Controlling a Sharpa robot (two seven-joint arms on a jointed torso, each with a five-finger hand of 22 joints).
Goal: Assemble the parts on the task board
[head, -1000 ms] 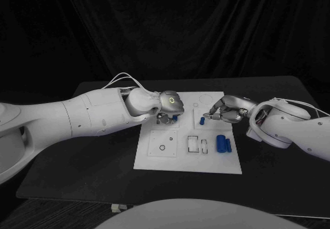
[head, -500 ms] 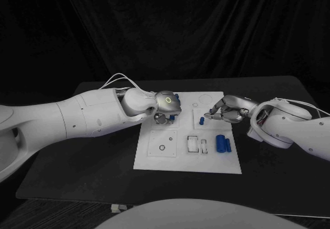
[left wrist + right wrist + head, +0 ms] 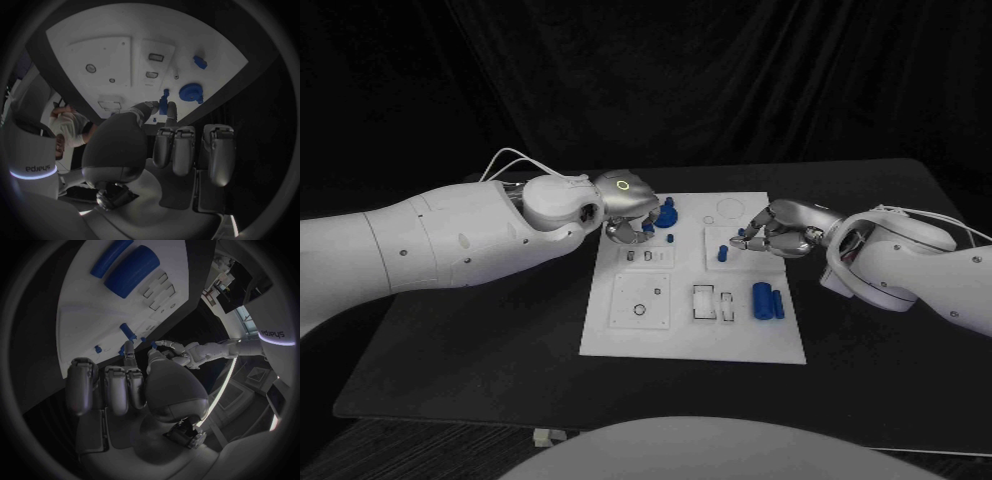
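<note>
The white task board (image 3: 689, 335) lies mid-table. My left hand (image 3: 629, 212) hovers over its far left corner, thumb and a finger pinching a small blue peg (image 3: 164, 100) above the board. A blue gear-shaped part (image 3: 665, 213) (image 3: 190, 93) sits just beside that hand, and a small blue piece (image 3: 200, 62) lies past it. My right hand (image 3: 770, 236) is over the board's far right area with its fingers curled in. One finger (image 3: 128, 351) points at an upright blue peg (image 3: 724, 254) (image 3: 127, 332). Whether it holds anything is hidden.
Two blue cylinders (image 3: 764, 300) (image 3: 132, 271) lie side by side on the board's right part, next to rectangular slots (image 3: 711, 303). A ring-marked plate (image 3: 643, 301) takes up the near left of the board. Black table surrounds the board.
My left hand has pulled back toward the board's far left corner with the small peg, uncovering the blue gear part. The right hand has stayed still.
</note>
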